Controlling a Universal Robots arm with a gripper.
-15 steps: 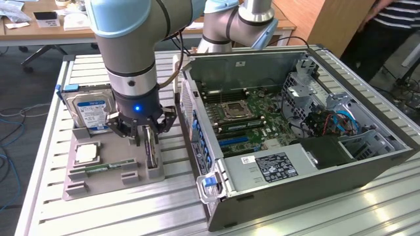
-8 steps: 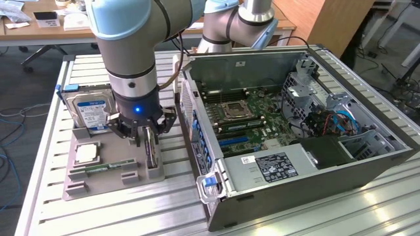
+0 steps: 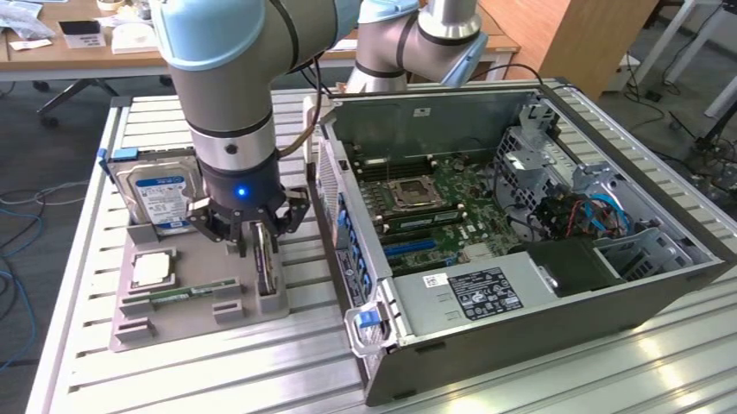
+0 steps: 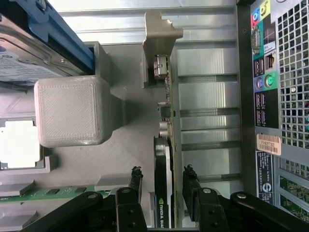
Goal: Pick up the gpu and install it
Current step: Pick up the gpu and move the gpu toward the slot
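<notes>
**Legible markings**

- The black cooler face of the gpu [image 4: 163, 203] carries white lettering reading "NVIDIA". Further letters follow, beginning "QU", and are cut off at the picture edge.
- The rear panel of the computer case [image 4: 246, 121] has a pale orange sticker [image 4: 268, 143] with a short printed code. Its characters cannot be read reliably.
- Beside that sticker, a black label strip [image 4: 264, 169] bears white print too fine to read.

**Illegible markings, exterior view**

- The hard drive [image 3: 161, 194] has a blue-and-white label.
- A black label [image 3: 484, 293] with white print lies inside the case.
</notes>
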